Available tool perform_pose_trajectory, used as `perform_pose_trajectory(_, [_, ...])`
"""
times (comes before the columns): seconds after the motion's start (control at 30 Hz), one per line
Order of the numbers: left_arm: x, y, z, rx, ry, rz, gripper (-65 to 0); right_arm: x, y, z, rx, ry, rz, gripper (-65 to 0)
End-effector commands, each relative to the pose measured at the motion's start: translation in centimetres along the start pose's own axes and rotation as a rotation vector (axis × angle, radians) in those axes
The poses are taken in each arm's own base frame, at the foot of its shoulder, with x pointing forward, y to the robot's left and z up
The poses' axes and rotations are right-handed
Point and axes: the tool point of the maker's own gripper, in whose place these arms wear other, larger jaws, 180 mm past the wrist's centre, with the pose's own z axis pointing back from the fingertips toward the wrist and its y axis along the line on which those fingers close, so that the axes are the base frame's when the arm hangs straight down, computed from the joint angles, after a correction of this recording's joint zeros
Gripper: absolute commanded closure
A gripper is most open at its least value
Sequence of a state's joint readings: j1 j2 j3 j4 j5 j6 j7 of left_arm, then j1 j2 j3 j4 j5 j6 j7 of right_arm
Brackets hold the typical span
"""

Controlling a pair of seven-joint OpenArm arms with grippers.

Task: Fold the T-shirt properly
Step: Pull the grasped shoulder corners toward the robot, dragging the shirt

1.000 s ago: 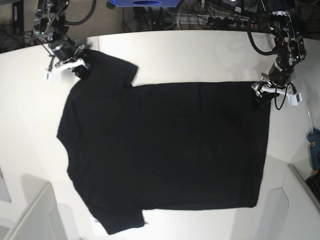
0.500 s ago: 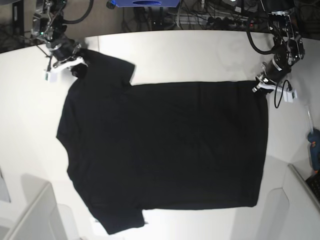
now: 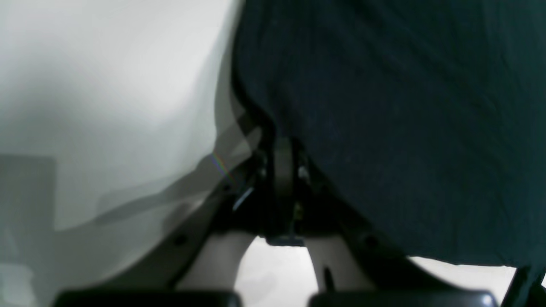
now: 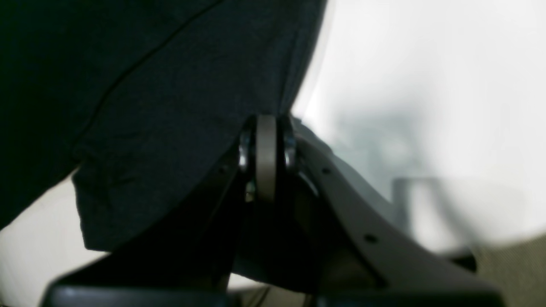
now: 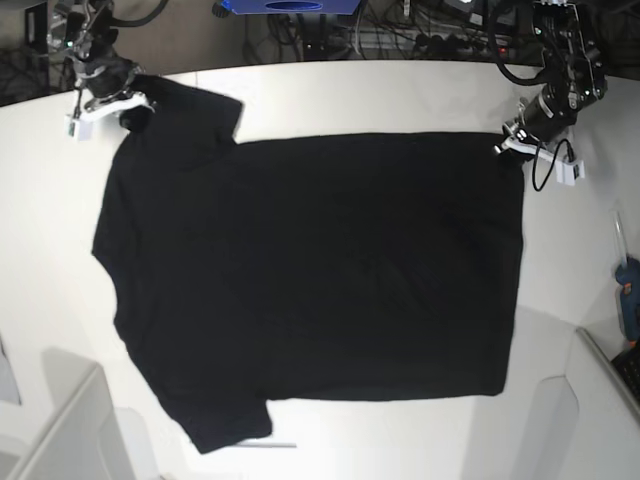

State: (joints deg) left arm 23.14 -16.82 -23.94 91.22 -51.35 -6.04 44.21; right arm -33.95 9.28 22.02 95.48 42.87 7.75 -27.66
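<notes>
The black T-shirt lies spread, plain side up, on the white table. Its sleeves are at the left of the base view and its hem at the right. My left gripper is at the far right corner of the hem, shut on the cloth. The left wrist view shows the closed jaws pinching the T-shirt at its edge. My right gripper is at the far left, by the far sleeve. The right wrist view shows it shut on the T-shirt.
A blue-handled tool lies at the table's right edge. Grey box corners stand at the front left and front right. Cables and a blue object sit behind the table's back edge.
My left gripper has closed on the hem corner. Both grippers have moved toward the back of the table, and the whole shirt has shifted that way with them.
</notes>
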Motion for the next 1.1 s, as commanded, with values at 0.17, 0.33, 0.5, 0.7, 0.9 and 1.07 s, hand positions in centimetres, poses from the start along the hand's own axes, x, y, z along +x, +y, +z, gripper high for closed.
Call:
perform_pose_trajectory(0.17, [-1.0, 0.1, 1.8, 0.007, 0.012, -0.04, 0.0, -1.1, -0.7, 1.6, -0.031, 0.038, 0.033, 0.0])
perform_pose_trajectory(0.33, [-2.2, 0.7, 2.9, 0.024, 0.031, -0.05, 0.0, -1.8, -0.7, 2.6, -0.035, 0.05, 0.045, 0.0])
perform_pose_trajectory(0.5, [-3.1, 1.1, 3.3, 0.035, 0.052, -0.049, 0.0, -2.1, 0.0, 2.9, -0.026, 0.045, 0.034, 0.0])
perform_pose_trajectory(0.7, [-3.6, 0.4, 4.4, 0.025, 0.055, -0.079, 0.0, -1.5, 1.1, 4.1, -0.007, 0.022, 0.06, 0.0])
perform_pose_trajectory(0.9, [-3.4, 0.3, 4.8, 0.024, 0.049, -0.083, 0.0, -0.5, 1.2, 4.6, -0.011, -0.006, 0.068, 0.0])
perform_pose_trajectory(1.07, [-2.0, 1.5, 5.6, 0.055, 0.011, -0.071, 0.0, -0.2, 0.3, 5.0, -0.036, -0.013, 0.064, 0.0])
